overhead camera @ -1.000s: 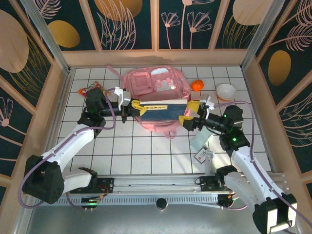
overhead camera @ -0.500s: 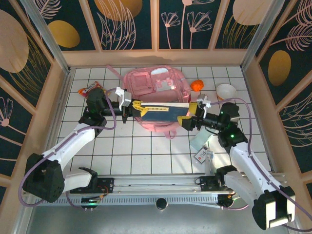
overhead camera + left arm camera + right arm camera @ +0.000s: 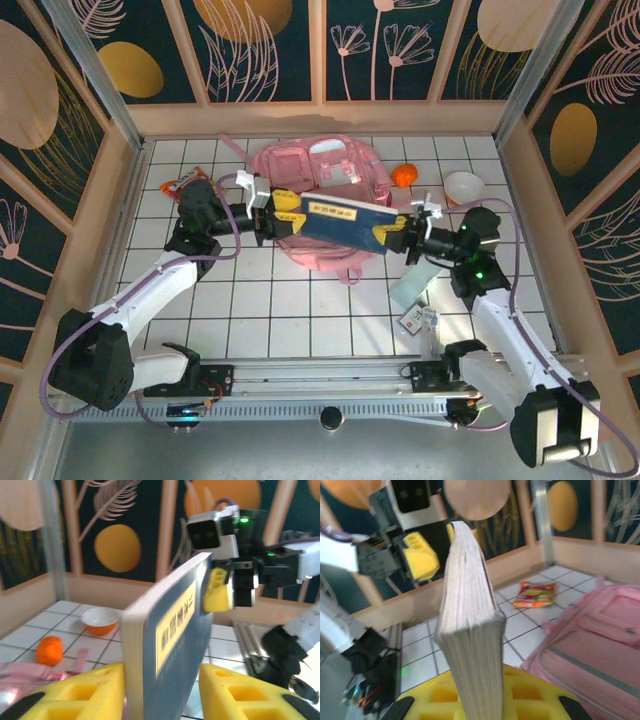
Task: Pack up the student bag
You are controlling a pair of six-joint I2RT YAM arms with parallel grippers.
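Note:
The pink student bag (image 3: 320, 170) lies flat at the back middle of the tiled table and shows as pink fabric (image 3: 600, 635) in the right wrist view. A blue book with a yellow label (image 3: 345, 222) hangs over its front part. My right gripper (image 3: 395, 235) is shut on the book's right end, and the page edge (image 3: 467, 610) rises from between its yellow pads (image 3: 475, 700). My left gripper (image 3: 272, 215) is at the book's left end with its jaws open. A gap shows between the right pad (image 3: 240, 692) and the blue cover (image 3: 170, 645).
An orange ball (image 3: 403, 176) and an orange-and-white bowl (image 3: 464, 187) sit right of the bag. A snack packet (image 3: 183, 184) lies at the back left. A pale card (image 3: 410, 290) and a small packet (image 3: 418, 318) lie under the right arm. Wooden walls ring the table.
My right gripper has closed on the book's right end. My left gripper's jaws have opened off the book. The book has turned so its cover faces up more.

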